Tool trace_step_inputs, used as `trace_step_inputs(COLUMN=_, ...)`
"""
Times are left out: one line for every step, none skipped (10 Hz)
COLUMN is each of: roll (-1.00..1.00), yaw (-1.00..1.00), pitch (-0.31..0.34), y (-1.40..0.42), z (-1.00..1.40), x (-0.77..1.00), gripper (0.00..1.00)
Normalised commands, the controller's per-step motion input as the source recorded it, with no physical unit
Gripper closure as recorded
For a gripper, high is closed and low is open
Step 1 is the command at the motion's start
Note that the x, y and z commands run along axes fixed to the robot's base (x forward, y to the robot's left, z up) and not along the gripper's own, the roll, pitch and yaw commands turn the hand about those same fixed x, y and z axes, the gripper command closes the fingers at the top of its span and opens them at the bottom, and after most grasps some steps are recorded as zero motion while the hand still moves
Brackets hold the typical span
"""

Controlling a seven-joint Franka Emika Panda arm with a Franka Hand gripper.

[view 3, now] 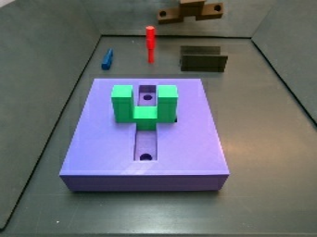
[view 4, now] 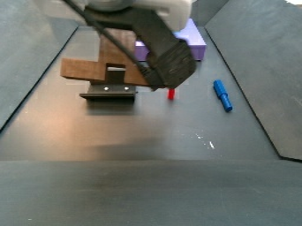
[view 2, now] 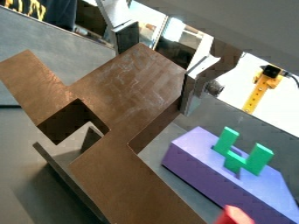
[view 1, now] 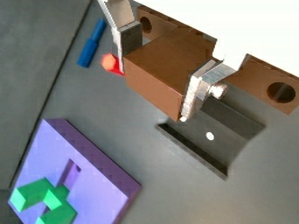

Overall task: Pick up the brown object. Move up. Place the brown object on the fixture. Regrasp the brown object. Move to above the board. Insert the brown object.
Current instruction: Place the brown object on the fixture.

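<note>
My gripper (view 1: 158,79) is shut on the brown object (view 1: 152,61), its silver fingers (view 1: 201,87) clamping the two sides of the block. The same grip shows in a wrist view (view 2: 158,77) on the brown object (view 2: 111,96). In both side views the brown object (view 3: 192,11) (view 4: 92,71) hangs above the dark fixture (view 3: 205,60) (view 4: 109,93). The fixture (view 1: 216,131) lies just under the block. The purple board (view 3: 148,139) with its green U-shaped block (view 3: 144,104) is nearer the front; it also shows in a wrist view (view 1: 76,175).
A red peg (view 3: 151,42) stands upright and a blue peg (view 3: 107,60) lies flat beyond the board, beside the fixture. Both show in a side view, the red peg (view 4: 171,91) and the blue peg (view 4: 222,95). Grey walls enclose the floor.
</note>
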Motion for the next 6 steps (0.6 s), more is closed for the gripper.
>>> trace_step_inputs(roll=-0.2, yaw=0.0, pitch=-0.18, y=-0.11, z=-0.19, x=1.0, gripper=1.0)
trace_step_inputs(roll=-0.18, yaw=0.0, pitch=-0.174, y=-0.13, z=-0.17, x=1.0, gripper=1.0)
trace_step_inputs(roll=-0.19, yaw=0.0, pitch=-0.163, y=-0.15, z=-0.14, x=1.0, gripper=1.0)
trace_step_inputs(roll=-0.19, yaw=0.0, pitch=-0.149, y=-0.16, z=-0.14, x=1.0, gripper=1.0)
trace_step_inputs(roll=-0.18, yaw=0.0, pitch=-0.134, y=-0.17, z=-0.14, x=1.0, gripper=1.0)
trace_step_inputs(roll=-0.17, yaw=0.0, pitch=-0.12, y=-0.18, z=-0.15, x=1.0, gripper=1.0)
